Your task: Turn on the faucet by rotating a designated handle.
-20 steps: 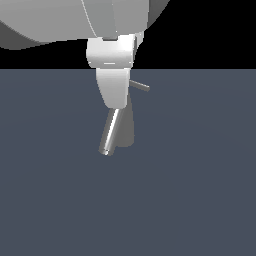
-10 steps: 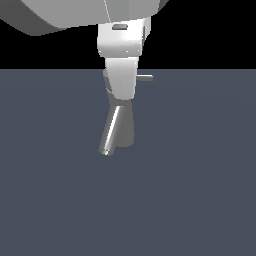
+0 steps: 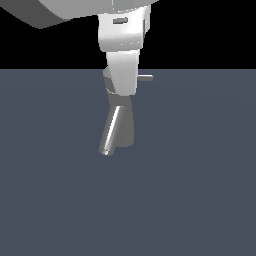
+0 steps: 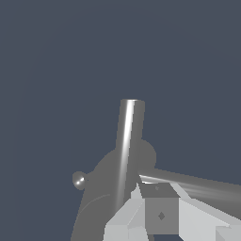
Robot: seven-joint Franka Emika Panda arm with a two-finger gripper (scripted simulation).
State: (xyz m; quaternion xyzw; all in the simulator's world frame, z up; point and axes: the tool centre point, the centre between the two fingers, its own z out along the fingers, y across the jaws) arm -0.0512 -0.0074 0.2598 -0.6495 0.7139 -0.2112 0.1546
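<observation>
One arm, one tap, and very little room between them. From the wrist view, nearest of all is the gripper (image 4: 162,214), its pale fingers lying in front of a thick shiny pipe, which runs off sideways. I cannot tell whether the fingers are spread or pinched; only blocky white parts show, with no clear gap. Just past them rises the spout (image 4: 126,146), bright along its length, and the handle's small round end (image 4: 79,180) pokes out of the faucet body on the other side.

In the exterior view the white arm covers the faucet (image 3: 125,127) top, so only the handle's tip (image 3: 146,78) sticks out to that view's right, while the spout slants down toward that view's left onto the grey floor.

My worry is slipping. The handle is thin and smooth, and if the finger pushes near its rounded edge rather than squarely on its side, it could ride over or under and turn nothing. Pushing too close to the cap would give poor leverage, and the fingers might jam against the spout or body instead.
</observation>
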